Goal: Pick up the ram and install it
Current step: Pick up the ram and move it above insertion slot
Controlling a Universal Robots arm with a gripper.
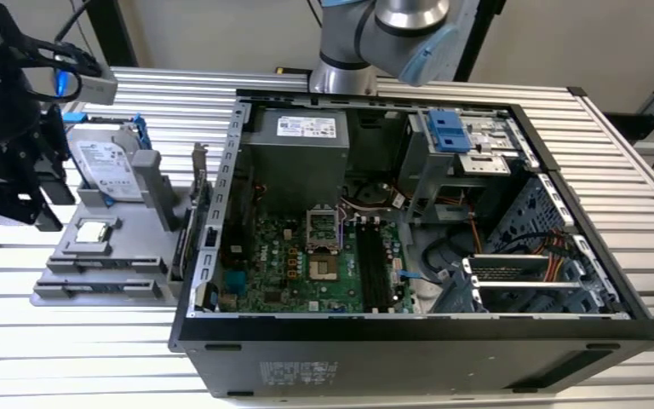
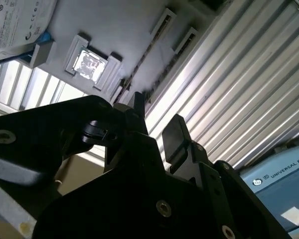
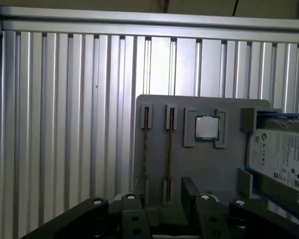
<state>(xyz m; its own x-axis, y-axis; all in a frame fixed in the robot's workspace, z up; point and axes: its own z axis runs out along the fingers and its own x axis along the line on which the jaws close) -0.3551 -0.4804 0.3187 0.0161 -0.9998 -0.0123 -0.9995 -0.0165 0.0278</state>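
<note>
Now ram (image 3: pixel 168 149) sits edge-on, v. thin strip.

The gripper (image 1: pixel 18 211) hangs near the grey tray (image 1: pixel 100 290); the open computer case (image 1: pixel 418 328) lies beside it.

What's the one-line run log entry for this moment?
stage: pre-grasp | hand: open, empty, over tray | ram: on edge in tray slot, not gripped
</note>
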